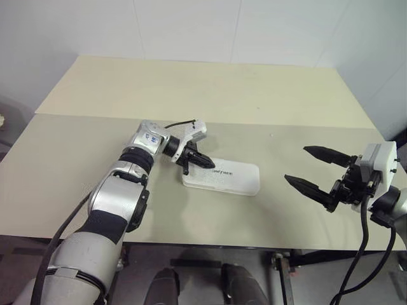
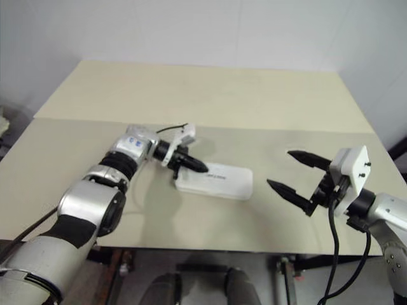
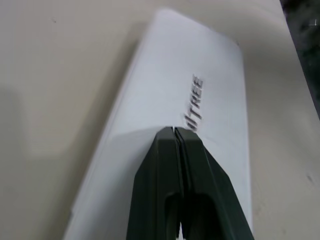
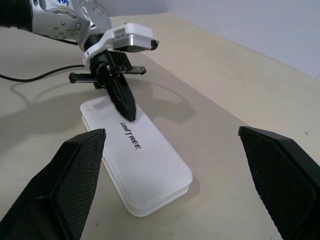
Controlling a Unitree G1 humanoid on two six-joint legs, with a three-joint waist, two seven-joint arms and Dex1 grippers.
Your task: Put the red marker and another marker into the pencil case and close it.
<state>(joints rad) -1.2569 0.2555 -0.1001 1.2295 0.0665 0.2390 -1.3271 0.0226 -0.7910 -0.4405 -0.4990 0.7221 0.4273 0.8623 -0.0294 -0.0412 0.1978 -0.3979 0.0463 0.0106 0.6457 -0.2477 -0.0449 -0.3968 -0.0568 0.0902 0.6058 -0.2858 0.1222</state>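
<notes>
I am pressing the tip of my left gripper, its two black fingers pinched fully together with nothing between them, onto the lid of the pencil case, near the end of the case closest to my left arm. The white case is lying flat with its lid up on the beige table, in front of me and slightly toward my left, its dark lettering facing up just beyond my fingertip. From the left wrist view the joined fingers are meeting the white lid right beside the lettering.

My right gripper is hanging above the table's near edge on my right side, well apart from the case, its fingers spread wide and holding nothing. In the right wrist view those two open fingers are framing the closed case and my left gripper on it. I am seeing no marker on the table.
</notes>
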